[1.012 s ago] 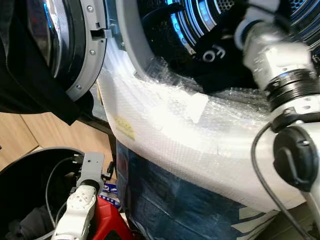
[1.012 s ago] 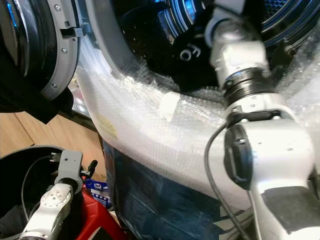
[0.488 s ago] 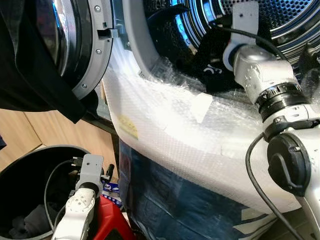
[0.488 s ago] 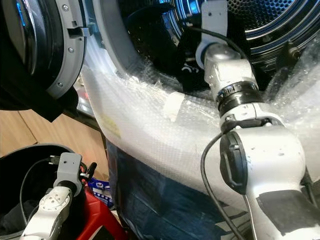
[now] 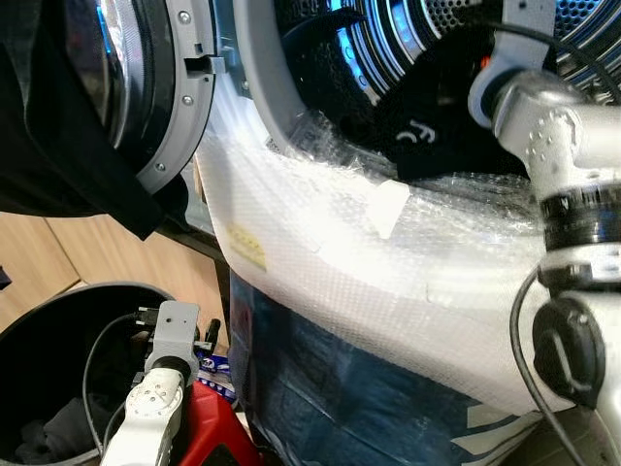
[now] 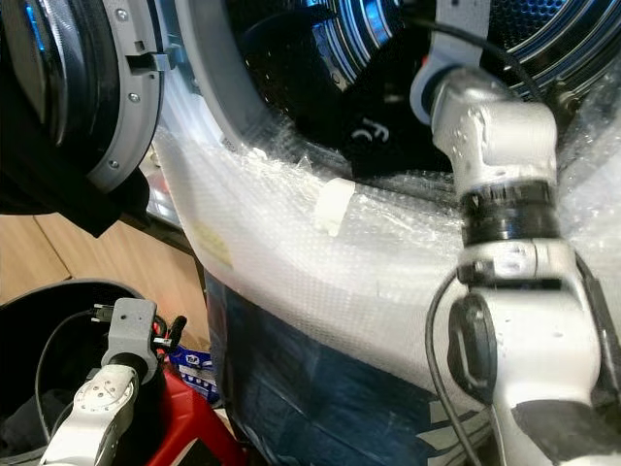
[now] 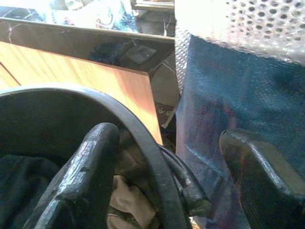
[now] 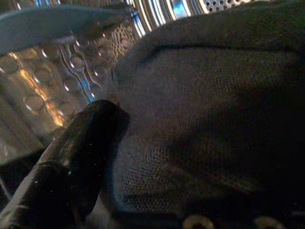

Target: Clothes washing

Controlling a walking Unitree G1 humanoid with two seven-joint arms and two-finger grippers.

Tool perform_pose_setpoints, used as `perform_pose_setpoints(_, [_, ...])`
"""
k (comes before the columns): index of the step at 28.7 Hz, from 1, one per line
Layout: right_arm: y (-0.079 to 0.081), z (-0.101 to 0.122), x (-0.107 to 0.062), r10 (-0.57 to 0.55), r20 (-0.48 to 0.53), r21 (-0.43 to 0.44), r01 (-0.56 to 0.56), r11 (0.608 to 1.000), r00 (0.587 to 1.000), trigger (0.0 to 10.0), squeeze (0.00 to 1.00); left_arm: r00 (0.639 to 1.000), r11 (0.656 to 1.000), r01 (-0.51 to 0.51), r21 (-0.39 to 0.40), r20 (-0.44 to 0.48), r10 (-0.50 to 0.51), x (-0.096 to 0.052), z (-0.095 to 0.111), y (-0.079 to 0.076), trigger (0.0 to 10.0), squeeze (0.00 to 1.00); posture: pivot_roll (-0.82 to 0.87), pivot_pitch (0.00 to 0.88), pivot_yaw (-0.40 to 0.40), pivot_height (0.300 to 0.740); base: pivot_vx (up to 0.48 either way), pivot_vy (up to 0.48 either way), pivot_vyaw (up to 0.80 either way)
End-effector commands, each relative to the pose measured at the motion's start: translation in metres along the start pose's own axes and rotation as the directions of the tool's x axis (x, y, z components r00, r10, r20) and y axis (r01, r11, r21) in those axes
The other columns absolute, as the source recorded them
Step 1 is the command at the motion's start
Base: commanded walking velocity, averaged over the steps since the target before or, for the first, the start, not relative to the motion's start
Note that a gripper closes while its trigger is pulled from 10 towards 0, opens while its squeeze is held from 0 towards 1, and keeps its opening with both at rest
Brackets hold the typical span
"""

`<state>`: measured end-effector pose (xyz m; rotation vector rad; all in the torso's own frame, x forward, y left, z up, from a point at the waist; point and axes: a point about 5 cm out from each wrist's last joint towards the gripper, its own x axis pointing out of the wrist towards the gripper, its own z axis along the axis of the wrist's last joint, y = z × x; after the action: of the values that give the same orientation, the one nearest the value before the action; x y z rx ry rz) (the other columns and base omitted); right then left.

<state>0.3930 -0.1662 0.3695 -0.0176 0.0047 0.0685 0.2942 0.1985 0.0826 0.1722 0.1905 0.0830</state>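
Observation:
The washing machine's open drum [image 5: 408,29] glows blue at the top. A black garment with white lettering [image 5: 427,126] lies in its mouth. My right arm [image 5: 548,126] reaches into the drum. In the right wrist view dark knitted cloth [image 8: 205,109] presses against one black finger [image 8: 71,152] and hides the other, but my right gripper [image 8: 157,143] looks open. My left gripper [image 7: 167,191] hangs low at the left, open, its fingers astride the rim of a black laundry bin [image 5: 58,311]. Dark clothes [image 5: 53,432] lie in the bin.
The round door [image 5: 170,97] stands open to the left with black cloth [image 5: 58,146] draped over it. Bubble wrap [image 5: 369,262] covers the machine's front above a blue panel [image 5: 340,388]. A red object [image 5: 209,427] sits beside the bin. The cabinet behind the bin is wood.
My right arm has swung to the right and down inside the drum mouth compared with half a second ago. The left arm stays by the bin. The view shifted slightly.

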Motion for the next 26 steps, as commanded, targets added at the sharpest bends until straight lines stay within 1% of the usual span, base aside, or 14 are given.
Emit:
perform_pose_setpoints(1, [-0.001, 0.005, -0.005, 0.006, 0.011, -0.014, -0.006, 1.000, 1.000, 10.0, 0.00, 1.000, 1.000, -0.005, -0.006, 0.009, 0.005, 0.002, 0.004, 0.001, 10.0, 0.00, -0.03, 0.000, -0.049, 0.740, 0.000, 0.000, 0.00])
perform_pose_setpoints(4, [-0.002, -0.021, -0.016, 0.037, -0.040, -0.075, -0.040, 0.996, 0.999, 10.0, 0.00, 1.000, 1.000, 0.001, -0.004, 0.001, -0.001, 0.002, 0.003, 0.001, 10.0, 0.00, -0.03, 0.000, -0.046, 0.740, 0.000, 0.000, 0.00])
perform_pose_setpoints(7, [-0.002, -0.036, -0.028, 0.065, -0.071, -0.062, -0.070, 0.996, 0.995, 10.0, 0.00, 1.000, 1.000, 0.002, -0.002, -0.004, -0.002, 0.002, 0.003, 0.001, 10.0, 0.00, -0.02, 0.000, -0.045, 0.740, 0.000, 0.000, 0.00])
perform_pose_setpoints(8, [0.010, -0.031, -0.042, 0.168, -0.046, -0.011, -0.169, 0.986, 0.985, 10.0, 0.00, 1.000, 1.000, 0.002, -0.003, 0.002, -0.002, 0.004, 0.006, 0.001, 10.0, 0.00, -0.03, 0.000, -0.040, 0.740, 0.000, 0.000, 0.00])
perform_pose_setpoints(10, [0.015, -0.027, -0.048, 0.217, -0.023, 0.012, -0.216, 0.976, 0.976, 10.0, 0.00, 1.000, 1.000, 0.004, -0.004, 0.006, -0.004, 0.005, 0.007, 0.001, 10.0, 0.00, -0.03, 0.000, -0.039, 0.740, 0.000, 0.000, 0.00])
perform_pose_setpoints(11, [0.017, -0.024, -0.053, 0.216, -0.007, 0.048, -0.215, 0.975, 0.976, 10.0, 0.00, 1.000, 1.000, 0.008, -0.003, 0.007, -0.008, 0.006, 0.008, 0.000, 10.0, 0.00, -0.04, 0.000, -0.036, 0.740, 0.000, 0.000, 0.00])
perform_pose_setpoints(15, [0.018, -0.029, -0.066, 0.212, -0.009, 0.014, -0.212, 0.977, 0.977, 10.0, 0.00, 1.000, 1.000, 0.022, 0.000, 0.006, -0.022, 0.007, 0.008, -0.001, 10.0, 0.00, -0.04, 0.000, -0.031, 0.740, 0.000, 0.000, 0.00])
perform_pose_setpoints(17, [0.020, -0.032, -0.080, 0.235, -0.010, 0.015, -0.235, 0.972, 0.972, 10.0, 0.00, 1.000, 1.000, 0.024, 0.001, 0.007, -0.024, 0.007, 0.009, -0.002, 10.0, 0.00, -0.05, 0.000, -0.029, 0.740, 0.000, 0.000, 0.00])
perform_pose_setpoints(19, [0.022, -0.031, -0.085, 0.260, 0.000, 0.017, -0.260, 0.965, 0.966, 10.0, 0.00, 1.000, 1.000, 0.024, 0.000, 0.008, -0.024, 0.007, 0.009, -0.001, 10.0, 0.00, -0.05, 0.000, -0.029, 0.740, 0.000, 0.000, 0.00])
perform_pose_setpoints(20, [0.026, -0.028, -0.093, 0.302, 0.021, -0.014, -0.302, 0.953, 0.953, 10.0, 0.00, 1.000, 1.000, 0.024, 0.002, 0.007, -0.024, 0.008, 0.009, -0.001, 10.0, 0.00, -0.05, 0.000, -0.028, 0.740, 0.000, 0.000, 0.00])
perform_pose_setpoints(21, [0.031, -0.027, -0.100, 0.340, 0.029, -0.105, -0.336, 0.936, 0.940, 10.0, 0.00, 1.000, 1.000, 0.025, 0.003, 0.007, -0.025, 0.009, 0.009, -0.001, 10.0, 0.00, -0.06, 0.000, -0.025, 0.740, 0.000, 0.000, 0.00])
perform_pose_setpoints(22, [0.034, -0.028, -0.103, 0.358, 0.025, -0.159, -0.350, 0.923, 0.933, 10.0, 0.00, 1.000, 1.000, 0.026, 0.003, 0.006, -0.026, 0.009, 0.010, -0.001, 10.0, 0.00, -0.06, 0.000, -0.025, 0.740, 0.000, 0.000, 0.00])
perform_pose_setpoints(23, [0.038, -0.032, -0.107, 0.387, 0.001, -0.241, -0.375, 0.895, 0.922, 10.0, 0.00, 1.000, 1.000, 0.030, 0.004, 0.007, -0.030, 0.010, 0.010, -0.002, 10.0, 0.00, -0.06, 0.000, -0.024, 0.740, 0.000, 0.000, 0.00])
perform_pose_setpoints(26, [0.038, -0.035, -0.109, 0.388, -0.010, -0.269, -0.377, 0.886, 0.921, 10.0, 0.00, 0.999, 0.999, 0.035, 0.004, 0.009, -0.035, 0.010, 0.011, -0.003, 10.0, 0.00, -0.06, 0.000, -0.022, 0.740, 0.000, 0.000, 0.00])
